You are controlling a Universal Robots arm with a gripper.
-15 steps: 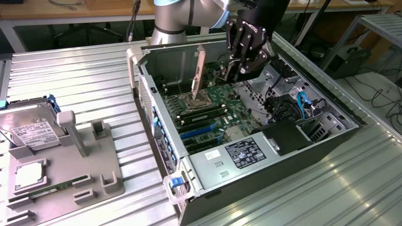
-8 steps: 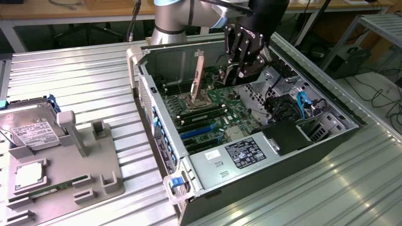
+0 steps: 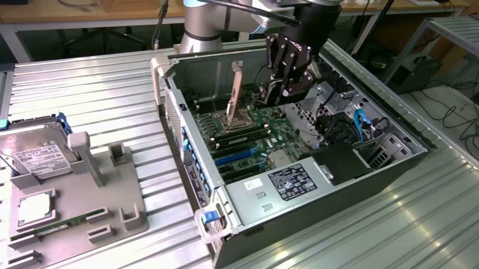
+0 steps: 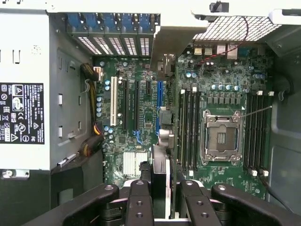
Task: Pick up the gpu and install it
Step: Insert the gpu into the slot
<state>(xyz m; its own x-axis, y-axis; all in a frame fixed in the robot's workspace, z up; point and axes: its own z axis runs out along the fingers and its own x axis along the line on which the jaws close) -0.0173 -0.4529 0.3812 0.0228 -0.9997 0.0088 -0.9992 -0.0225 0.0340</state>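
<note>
My gripper (image 3: 288, 84) hangs over the open computer case (image 3: 168, 106), shut on the gpu (image 3: 296, 94). In the wrist view the gpu (image 4: 159, 165) shows edge-on between my two black fingers (image 4: 139, 200), and its silver end bracket (image 4: 167, 44) points toward the case's rear slot openings. The card is held above the motherboard (image 4: 141, 141), roughly in line with the blue expansion slot (image 4: 159, 94) and apart from it. A white slot (image 4: 113, 101) and black slots lie beside that one.
An open CPU socket (image 4: 221, 136) sits between rows of RAM slots (image 4: 188, 127), its lever raised (image 3: 235, 95). The power supply (image 3: 288, 182) fills the case's near end. On the exterior view's left, a grey fixture (image 3: 112, 196) holds a hard drive (image 3: 37, 157).
</note>
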